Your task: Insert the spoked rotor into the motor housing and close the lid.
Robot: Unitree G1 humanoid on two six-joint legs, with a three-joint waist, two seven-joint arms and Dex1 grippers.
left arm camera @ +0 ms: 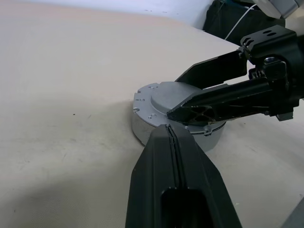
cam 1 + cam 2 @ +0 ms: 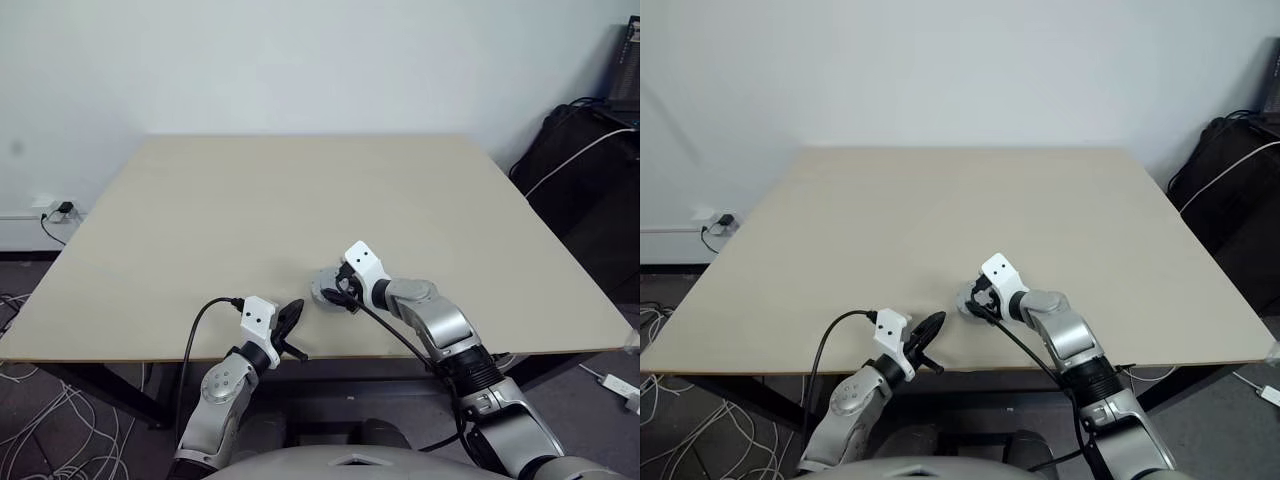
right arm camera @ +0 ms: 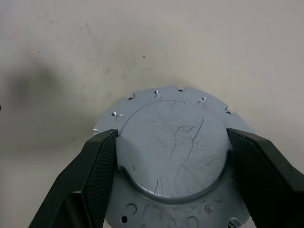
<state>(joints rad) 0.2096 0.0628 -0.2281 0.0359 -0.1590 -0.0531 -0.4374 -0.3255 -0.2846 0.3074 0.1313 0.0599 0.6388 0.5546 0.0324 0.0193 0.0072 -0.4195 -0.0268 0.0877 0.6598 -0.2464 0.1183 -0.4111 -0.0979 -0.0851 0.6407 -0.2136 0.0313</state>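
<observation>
A grey round assembly [image 2: 327,290] sits on the table [image 2: 250,190] near its front edge. Its top is the lid [image 3: 171,152], smooth grey with a raised centre, lying flat on the motor housing [image 1: 142,129]. My right gripper [image 3: 172,135] reaches down over it, and its fingers [image 3: 95,166] press the raised centre from both sides. The spoked rotor is hidden. To the left of the assembly, my left gripper [image 2: 292,314] is shut with nothing in it and points toward the housing, a short gap away.
The table's front edge [image 2: 330,352] runs nearer to me than both grippers. A black bag [image 2: 580,150] with a white cable stands off the table's right back corner. Loose cables [image 2: 40,400] lie on the floor at the left.
</observation>
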